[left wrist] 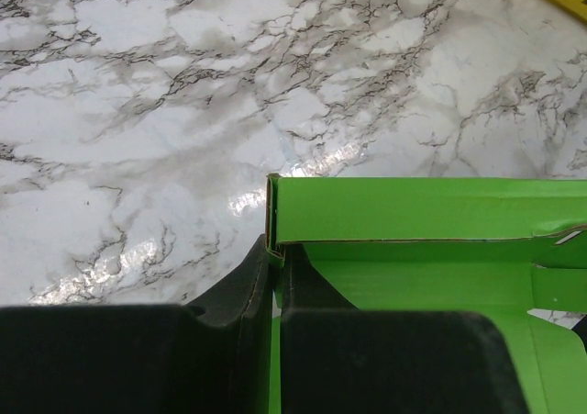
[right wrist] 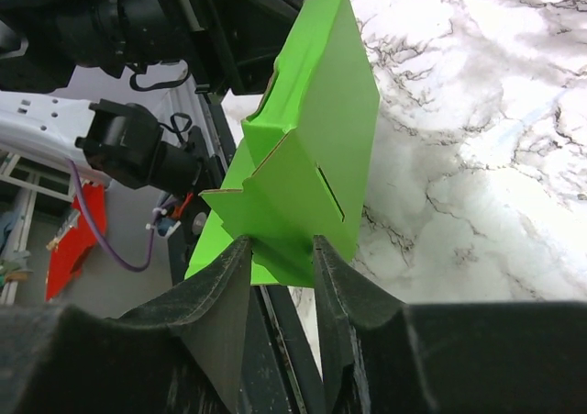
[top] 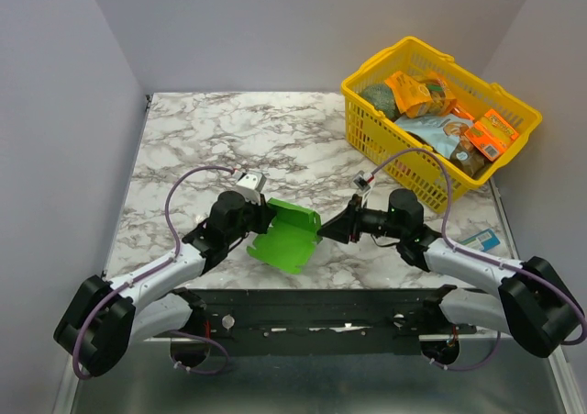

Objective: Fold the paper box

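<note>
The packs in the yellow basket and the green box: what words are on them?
On the packs in the yellow basket: print too small and blurred to read.
On the paper box: no words show, plain green.
On the lone blue-and-white pack: too small to read.

Marble-pattern table [top: 229,129].
Yellow basket [top: 378,137] stands upper right; small blue-and-white pack [top: 481,240] lies at right edge.

Left black-and-white jointed arm [top: 170,272] and right arm [top: 463,260] angled inward, left black two-finger gripper [top: 266,214] facing right gripper [top: 323,231], left clamped on the bright green card paper box [top: 286,238], right closing on its flap.
</note>
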